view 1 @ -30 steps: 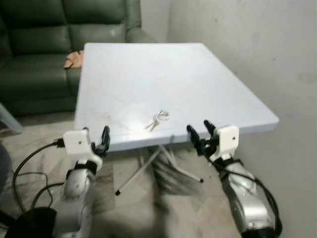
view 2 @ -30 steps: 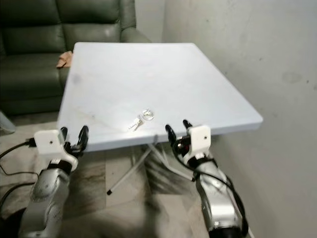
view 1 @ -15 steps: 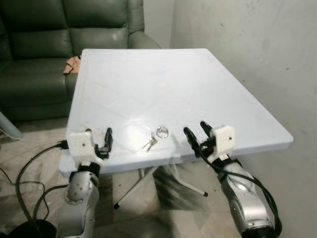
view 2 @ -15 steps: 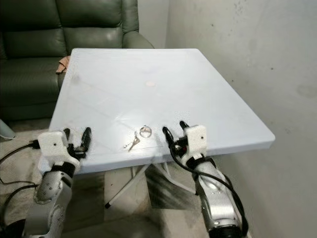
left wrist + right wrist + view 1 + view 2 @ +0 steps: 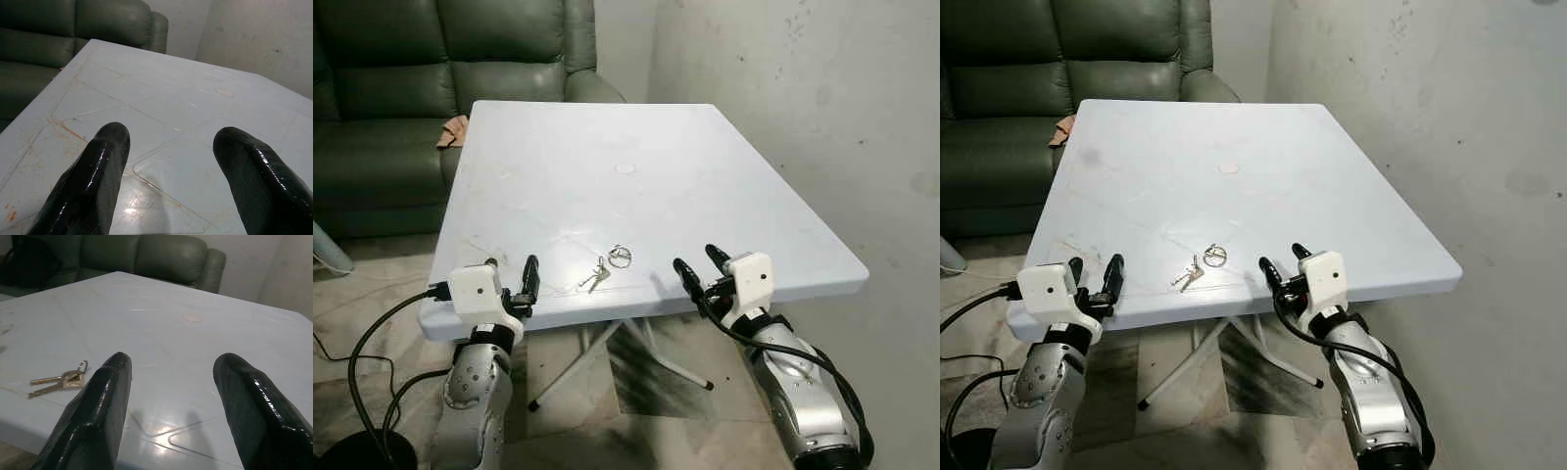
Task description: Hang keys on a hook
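Note:
A small bunch of keys (image 5: 598, 278) on a metal ring (image 5: 622, 257) lies flat on the white table (image 5: 607, 147), near its front edge. The same keys (image 5: 61, 380) lie to the left of my right gripper in the right wrist view. My right gripper (image 5: 698, 266) hovers open at the front edge, a short way to the right of the keys. At the front left corner my left gripper (image 5: 512, 278) is open as well, with nothing between its fingers (image 5: 105, 166). I see no hook.
A dark green sofa (image 5: 401, 88) stands behind the table, with a small tan object (image 5: 453, 129) on its seat. A bare grey wall (image 5: 803, 108) runs along the right. Folding table legs (image 5: 607, 348) and a black cable (image 5: 372, 352) are on the tiled floor.
The camera has come closer to the table, and both grippers now reach over its front edge. The keys have not moved on the table.

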